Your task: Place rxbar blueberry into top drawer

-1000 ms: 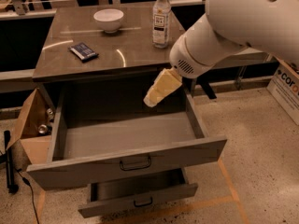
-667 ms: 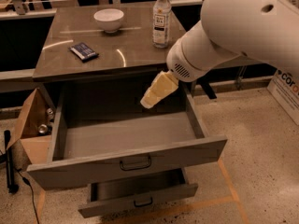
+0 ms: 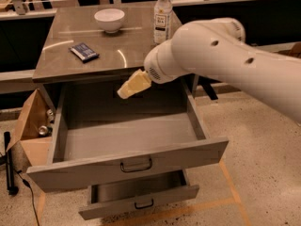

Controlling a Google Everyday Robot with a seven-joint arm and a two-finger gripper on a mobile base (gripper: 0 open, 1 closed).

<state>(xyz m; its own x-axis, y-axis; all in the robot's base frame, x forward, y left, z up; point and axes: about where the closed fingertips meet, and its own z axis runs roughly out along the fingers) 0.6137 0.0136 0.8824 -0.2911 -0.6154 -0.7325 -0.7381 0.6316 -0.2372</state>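
The rxbar blueberry [image 3: 84, 52] lies flat on the left of the worktop [image 3: 56, 67], with a white bowl [image 3: 109, 20] and a bottle [image 3: 162, 9] behind it. The pincer [image 3: 133, 84] hangs over the far part of the pulled-out top drawer [image 3: 94, 166], just below the worktop's near edge and apart from the bar; it seems to carry nothing, and whether it is open or closed I cannot tell

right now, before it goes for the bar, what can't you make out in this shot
Camera view:
- top drawer: part of its back edge is hidden by the gripper, which hangs over the drawer's rear, and by the arm.
- rxbar blueberry on the table: lettering too small to read.
- lower drawer: inside mostly covered by the top drawer.
- arm: cut off by the right edge; base out of view.
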